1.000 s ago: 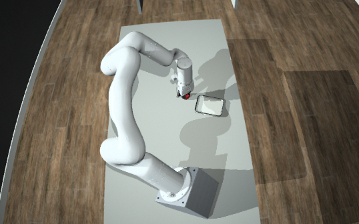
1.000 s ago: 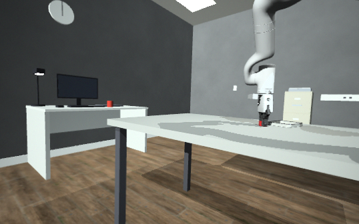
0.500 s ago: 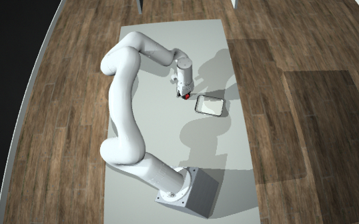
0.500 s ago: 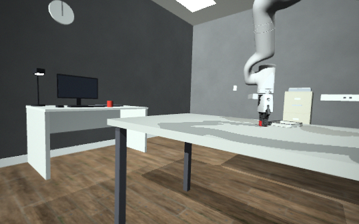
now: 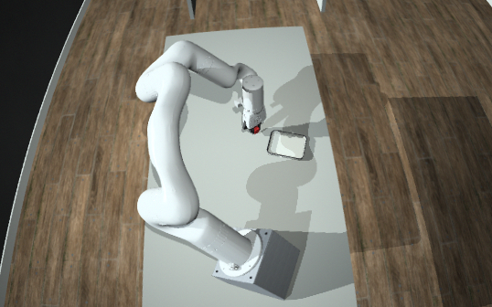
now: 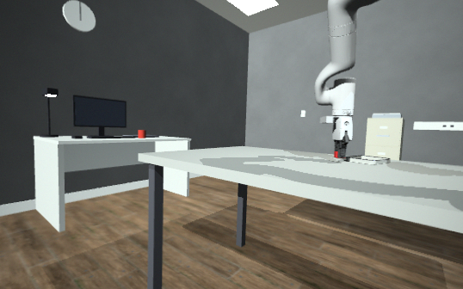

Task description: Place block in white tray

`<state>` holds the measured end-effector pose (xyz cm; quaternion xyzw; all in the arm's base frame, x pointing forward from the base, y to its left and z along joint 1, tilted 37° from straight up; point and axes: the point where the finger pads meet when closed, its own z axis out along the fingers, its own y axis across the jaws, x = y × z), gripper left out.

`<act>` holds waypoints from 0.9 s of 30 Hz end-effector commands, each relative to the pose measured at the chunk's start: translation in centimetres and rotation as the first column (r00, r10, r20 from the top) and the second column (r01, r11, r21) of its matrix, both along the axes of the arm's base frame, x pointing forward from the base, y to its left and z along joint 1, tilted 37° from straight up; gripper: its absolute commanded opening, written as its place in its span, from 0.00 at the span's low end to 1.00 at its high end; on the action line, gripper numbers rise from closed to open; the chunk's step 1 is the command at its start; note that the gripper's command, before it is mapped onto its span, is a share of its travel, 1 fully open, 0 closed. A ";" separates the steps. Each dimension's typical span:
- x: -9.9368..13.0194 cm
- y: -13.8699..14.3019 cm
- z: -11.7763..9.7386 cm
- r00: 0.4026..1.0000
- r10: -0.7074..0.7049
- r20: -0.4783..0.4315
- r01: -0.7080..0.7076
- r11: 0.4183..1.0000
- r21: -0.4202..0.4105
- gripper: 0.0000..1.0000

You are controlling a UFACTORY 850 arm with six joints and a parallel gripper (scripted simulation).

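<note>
So far only the grasp looks done: the gripper (image 5: 255, 129) pinches the small red block (image 5: 257, 130) low over the grey table (image 5: 229, 183), just left of the white tray (image 5: 272, 149). Lifting, carrying it over the rim and setting it down remain.

The floor (image 6: 104, 258) is dark wood planking. The left wall (image 6: 169, 64) is charcoal, with a round clock (image 6: 78, 15) high up; the far wall (image 6: 285, 86) is lighter grey and carries a small white switch (image 6: 303, 113). A ceiling light (image 6: 252, 5) glows overhead. At left stands a white desk (image 6: 48, 181) bearing a monitor (image 6: 99, 112), a lamp (image 6: 52, 95) and a red cup (image 6: 141, 133). A pale cabinet (image 6: 384, 138) stands by the far wall, with a white shelf (image 6: 448, 126) to its right. Near, a grey table (image 6: 276, 181) stands on dark legs.
</note>
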<state>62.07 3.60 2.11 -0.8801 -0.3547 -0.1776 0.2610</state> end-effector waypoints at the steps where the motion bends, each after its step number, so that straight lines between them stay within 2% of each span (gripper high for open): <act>1: -0.1 -0.8 1.1 1.000 -0.001 0.001 0.001 1.000 0.000 0.00; 13: -0.3 -1.8 2.4 1.000 -0.001 0.001 0.001 1.000 0.000 0.00; 27: -0.3 -1.8 2.5 1.000 -0.001 0.001 0.001 1.000 0.000 0.00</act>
